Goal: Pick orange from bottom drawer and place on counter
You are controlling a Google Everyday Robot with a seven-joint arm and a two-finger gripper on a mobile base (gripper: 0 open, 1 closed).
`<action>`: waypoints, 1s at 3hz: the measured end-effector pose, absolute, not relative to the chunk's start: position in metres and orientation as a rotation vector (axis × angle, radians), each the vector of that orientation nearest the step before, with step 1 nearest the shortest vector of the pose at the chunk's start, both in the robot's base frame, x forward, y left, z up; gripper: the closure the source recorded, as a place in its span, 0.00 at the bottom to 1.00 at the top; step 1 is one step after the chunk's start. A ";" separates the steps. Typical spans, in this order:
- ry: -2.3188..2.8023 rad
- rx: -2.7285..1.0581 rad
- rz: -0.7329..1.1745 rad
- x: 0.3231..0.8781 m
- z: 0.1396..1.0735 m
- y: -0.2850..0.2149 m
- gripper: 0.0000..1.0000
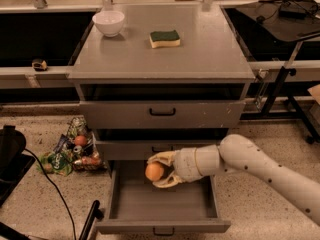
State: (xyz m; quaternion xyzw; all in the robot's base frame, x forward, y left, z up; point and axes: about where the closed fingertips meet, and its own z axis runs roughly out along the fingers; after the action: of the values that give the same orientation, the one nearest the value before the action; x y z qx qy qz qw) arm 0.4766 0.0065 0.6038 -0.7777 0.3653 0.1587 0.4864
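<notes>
So here's what we've got: the claw [159, 171] is clamped on the orange [154, 172], one pale finger curling over the top of it and the other tucked underneath. The orange sits at the tip of the claw, over the back part of the bottom drawer [165, 204], which is pulled wide open. From our angle the fruit lines up with the lower edge of the middle drawer [127, 148], so it looks clear of the drawer floor, not resting on it. We see nothing else in the bottom drawer, just bare grey floor.

The arm [265, 166] comes in from the lower right, a fat white tube reaching left across the drawer's right side.

The middle drawer sticks out a little and the top drawer [162, 115] is out a bit too, with a dark gap above each.

Up on the desk [210, 59] we've got a white bowl [109, 22] at the back left corner and a sponge [165, 38], green on top and yellow below, near the middle toward the back. They're well apart from each other.

On the floor to the left of the cabinet there's a heap of colourful packets [74, 153], and a black cable [47, 179] runs across the speckled floor nearby.
</notes>
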 end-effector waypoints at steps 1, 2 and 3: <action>0.851 -1.968 0.242 0.485 0.697 0.003 1.00; 0.826 -2.019 0.167 0.484 0.724 0.005 1.00; 0.834 -2.022 0.166 0.490 0.733 0.007 1.00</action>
State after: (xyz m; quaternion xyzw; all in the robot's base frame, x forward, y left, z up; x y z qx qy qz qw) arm 0.4897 0.0069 0.7334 -0.8201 0.3384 0.0674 0.4565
